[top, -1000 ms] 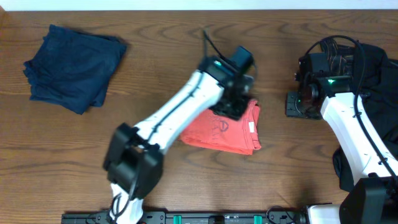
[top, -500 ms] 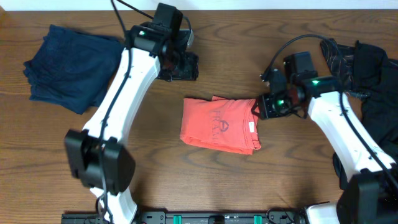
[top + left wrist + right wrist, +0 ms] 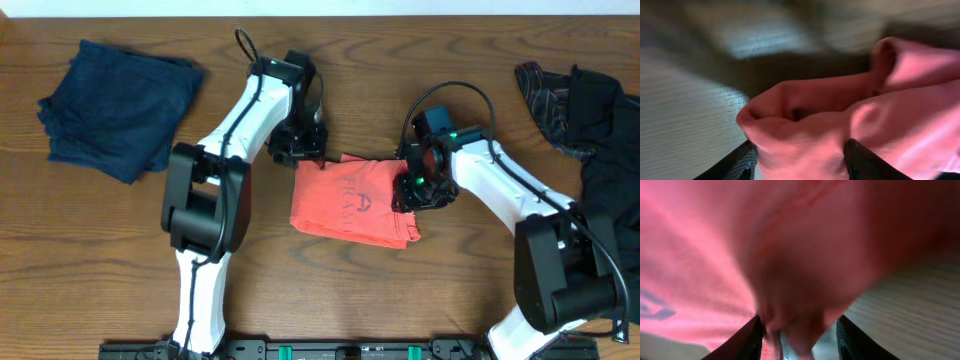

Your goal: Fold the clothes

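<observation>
- Between the fingers (image 3: 745, 162) of the left gripper (image 3: 297, 150), a rolled edge of the coral-red T-shirt (image 3: 350, 205) is seen bunched. The fold fills the gap from one finger to the other, but the cloth is recorded as not yet gripped.
- Between the fingers (image 3: 751, 339) of the right gripper (image 3: 413, 190), more of the same fabric is crowded. That wrist view is badly blurred, but the fingers are noted as part open, not firmly pinching.
- From the left fingers at its far left corner to the right fingers at its right edge, the T-shirt is laid as a folded rectangle, flat on the wooden table (image 3: 300, 290). Navy lettering (image 3: 357, 203) is shown on its upper face.
- Well to the left of the left fingers, a navy blue garment (image 3: 115, 105) is noted, folded and apart from the shirt.
- Well to the right of the right fingers, black garments (image 3: 605, 140) are heaped at the table edge, with a striped dark piece (image 3: 545, 85) just beside them.
</observation>
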Available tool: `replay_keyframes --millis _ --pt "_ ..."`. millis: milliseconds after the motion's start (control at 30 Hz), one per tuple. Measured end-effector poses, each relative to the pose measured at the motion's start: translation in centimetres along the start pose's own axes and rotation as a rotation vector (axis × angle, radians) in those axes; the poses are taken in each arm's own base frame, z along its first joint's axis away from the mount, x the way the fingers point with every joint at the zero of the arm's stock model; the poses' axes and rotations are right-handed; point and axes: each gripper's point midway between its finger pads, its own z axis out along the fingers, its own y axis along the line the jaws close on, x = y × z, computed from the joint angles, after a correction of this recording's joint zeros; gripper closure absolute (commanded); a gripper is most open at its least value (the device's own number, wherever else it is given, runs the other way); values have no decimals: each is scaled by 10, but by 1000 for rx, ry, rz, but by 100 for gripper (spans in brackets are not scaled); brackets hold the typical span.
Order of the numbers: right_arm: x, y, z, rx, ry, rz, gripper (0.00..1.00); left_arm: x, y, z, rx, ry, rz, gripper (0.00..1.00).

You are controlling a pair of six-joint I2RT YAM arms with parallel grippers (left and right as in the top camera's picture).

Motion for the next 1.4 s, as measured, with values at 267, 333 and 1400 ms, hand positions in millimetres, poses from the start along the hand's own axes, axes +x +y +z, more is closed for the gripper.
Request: replay_keyframes --millis 267,333,1400 --pt "-6 -6 18 23 13 48 60 20 11 27 -9 129 -51 60" --pt "-16 -8 18 39 -26 38 55 31 13 29 -14 169 -85 61" --pt "-59 -47 -172 427 -525 1 18 -85 -55 -51 190 -489 256 1"
